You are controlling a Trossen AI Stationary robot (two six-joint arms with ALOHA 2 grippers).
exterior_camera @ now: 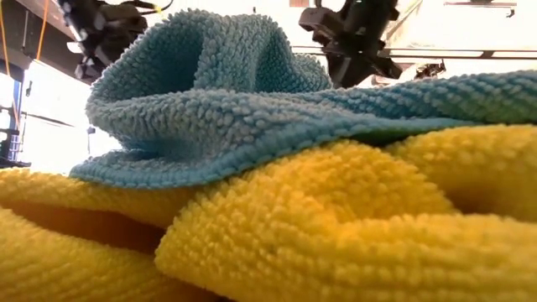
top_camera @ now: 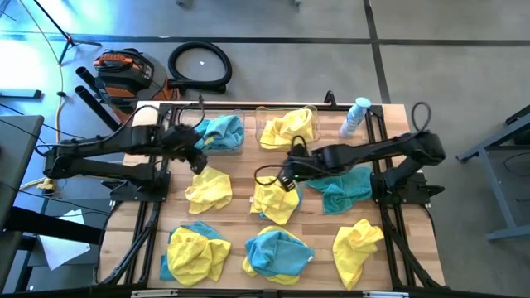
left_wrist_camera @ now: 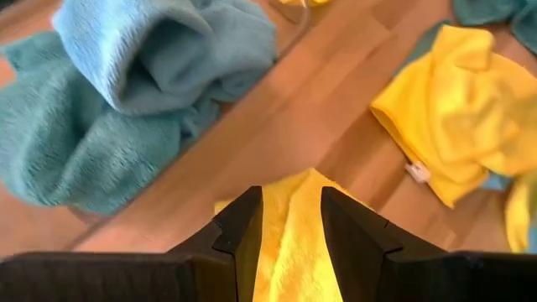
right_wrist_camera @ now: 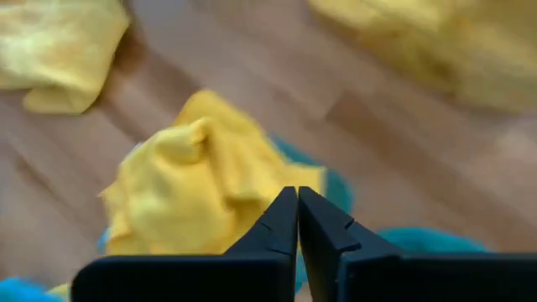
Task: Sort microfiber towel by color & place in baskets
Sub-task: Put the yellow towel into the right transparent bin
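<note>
Two clear baskets stand at the table's far side. The left basket [top_camera: 243,142] holds blue towels [top_camera: 222,130], also seen in the left wrist view [left_wrist_camera: 126,101]. The right basket [top_camera: 260,112] holds a yellow towel [top_camera: 288,127]. My left gripper [top_camera: 197,163] [left_wrist_camera: 291,197] is open high above the far edge of a yellow towel [top_camera: 208,189] [left_wrist_camera: 294,243], near the left basket. My right gripper [top_camera: 286,180] [right_wrist_camera: 298,195] is shut, with nothing between its fingers, over a yellow towel [top_camera: 273,201] [right_wrist_camera: 189,189] lying partly on a teal one [top_camera: 344,187].
Along the near edge lie more towels: a yellow-on-blue heap [top_camera: 197,252], a blue-on-yellow heap [top_camera: 277,252] filling the low view [exterior_camera: 210,92], and a yellow one [top_camera: 358,246]. A spray bottle [top_camera: 355,116] stands at the far right. Bare wood shows between the towel rows.
</note>
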